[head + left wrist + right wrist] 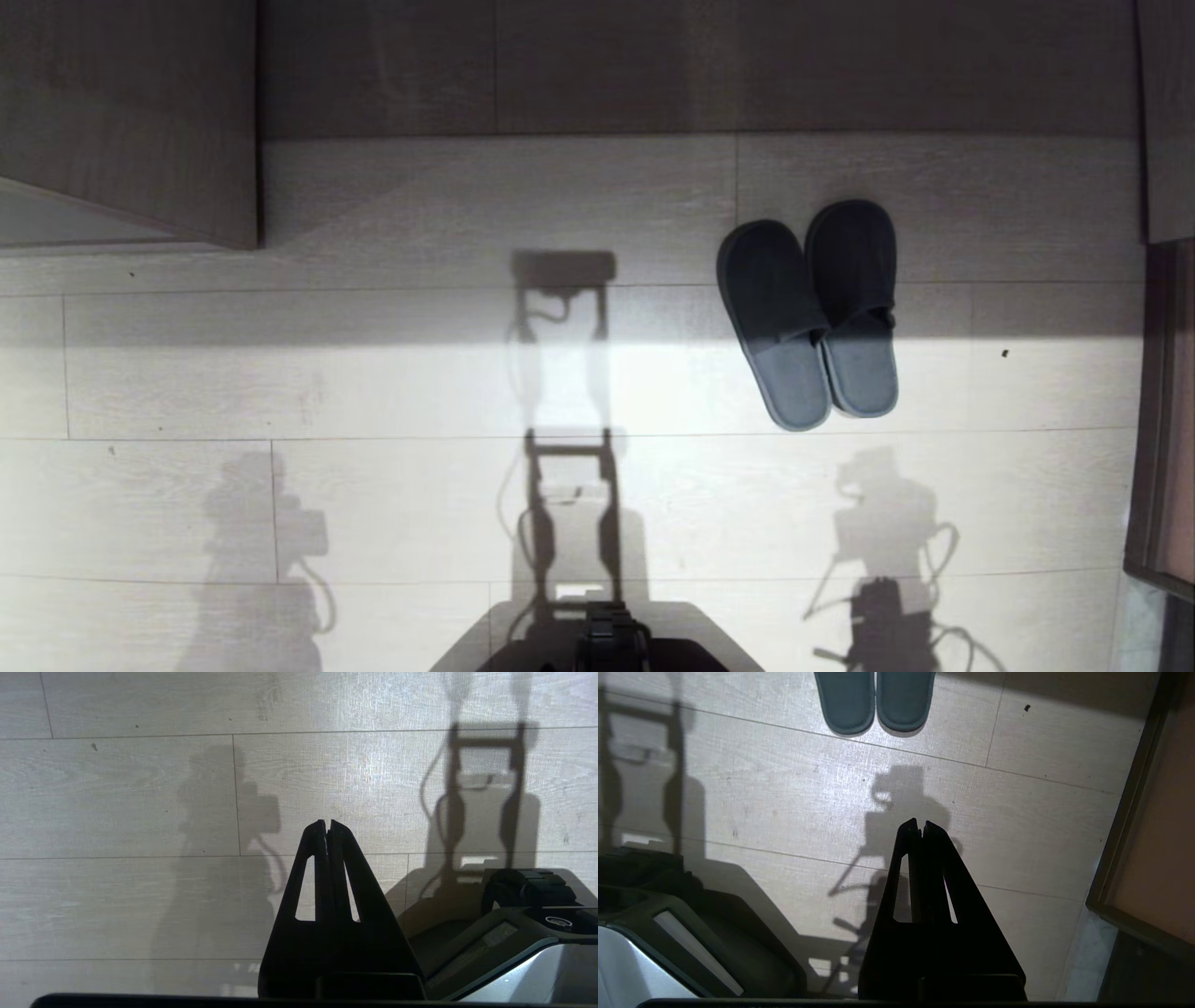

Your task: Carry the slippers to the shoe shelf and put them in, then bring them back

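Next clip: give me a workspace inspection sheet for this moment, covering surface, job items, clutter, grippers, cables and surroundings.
Surface: pale wood-grain plank floor, crossed by a bright band of light, with the robot's shadows on it.
Job's things: pair of dark grey flat slippers side by side on the floor, touching, ahead and to the robot's right; nothing holds them. Shoe shelf: nothing seen that can be told as it.
Clutter: nothing seen beyond small dark specks.
Grippers: left gripper shut, empty, over bare floor; right gripper shut, empty, short of the slippers.
Cables: seen only as shadows.
Surroundings: taupe wood-grain furniture panel far left; dark-framed panel at the right edge.
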`<state>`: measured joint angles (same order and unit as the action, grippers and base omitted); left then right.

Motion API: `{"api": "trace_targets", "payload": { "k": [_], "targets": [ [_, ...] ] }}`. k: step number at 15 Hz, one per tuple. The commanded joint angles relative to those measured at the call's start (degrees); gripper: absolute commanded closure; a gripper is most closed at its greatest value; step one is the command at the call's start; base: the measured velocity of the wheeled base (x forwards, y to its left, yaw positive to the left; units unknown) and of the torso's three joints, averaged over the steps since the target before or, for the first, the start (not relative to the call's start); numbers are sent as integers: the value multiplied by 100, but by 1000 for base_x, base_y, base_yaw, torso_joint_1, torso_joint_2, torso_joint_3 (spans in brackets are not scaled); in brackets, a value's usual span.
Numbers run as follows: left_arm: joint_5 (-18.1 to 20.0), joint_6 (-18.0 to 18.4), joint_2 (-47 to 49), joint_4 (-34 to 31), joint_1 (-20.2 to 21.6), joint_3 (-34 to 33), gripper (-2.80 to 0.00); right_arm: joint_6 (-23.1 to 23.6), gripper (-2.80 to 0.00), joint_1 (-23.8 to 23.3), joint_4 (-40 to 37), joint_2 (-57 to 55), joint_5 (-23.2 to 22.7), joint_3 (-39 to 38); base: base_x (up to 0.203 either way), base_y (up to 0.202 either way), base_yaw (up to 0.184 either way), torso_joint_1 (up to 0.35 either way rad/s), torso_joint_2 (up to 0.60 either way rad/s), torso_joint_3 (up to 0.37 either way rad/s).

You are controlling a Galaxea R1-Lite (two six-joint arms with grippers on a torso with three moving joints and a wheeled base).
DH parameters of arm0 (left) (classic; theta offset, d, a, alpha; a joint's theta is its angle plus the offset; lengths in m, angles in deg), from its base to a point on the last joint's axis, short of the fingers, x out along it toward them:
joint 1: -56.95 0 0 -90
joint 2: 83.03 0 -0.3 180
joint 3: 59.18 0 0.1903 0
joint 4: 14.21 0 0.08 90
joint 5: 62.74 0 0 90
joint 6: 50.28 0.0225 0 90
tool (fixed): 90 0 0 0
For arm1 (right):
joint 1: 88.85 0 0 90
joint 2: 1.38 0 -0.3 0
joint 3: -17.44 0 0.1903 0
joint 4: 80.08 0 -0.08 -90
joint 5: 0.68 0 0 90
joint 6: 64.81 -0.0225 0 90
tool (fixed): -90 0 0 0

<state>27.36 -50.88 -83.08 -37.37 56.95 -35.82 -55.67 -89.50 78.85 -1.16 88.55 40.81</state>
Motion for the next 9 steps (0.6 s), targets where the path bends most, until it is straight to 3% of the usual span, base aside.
{"api": "trace_targets", "payload": {
  "k": [1,9],
  "targets": [
    [-1,-2,5,0,0,0,0,-9,0,-4,7,-22,-2,-9,0,0,0,-2,2,198],
    [-1,-2,5,3,0,0,0,9,0,-4,7,-22,-8,-8,0,0,0,1,2,206]
  ]
}}
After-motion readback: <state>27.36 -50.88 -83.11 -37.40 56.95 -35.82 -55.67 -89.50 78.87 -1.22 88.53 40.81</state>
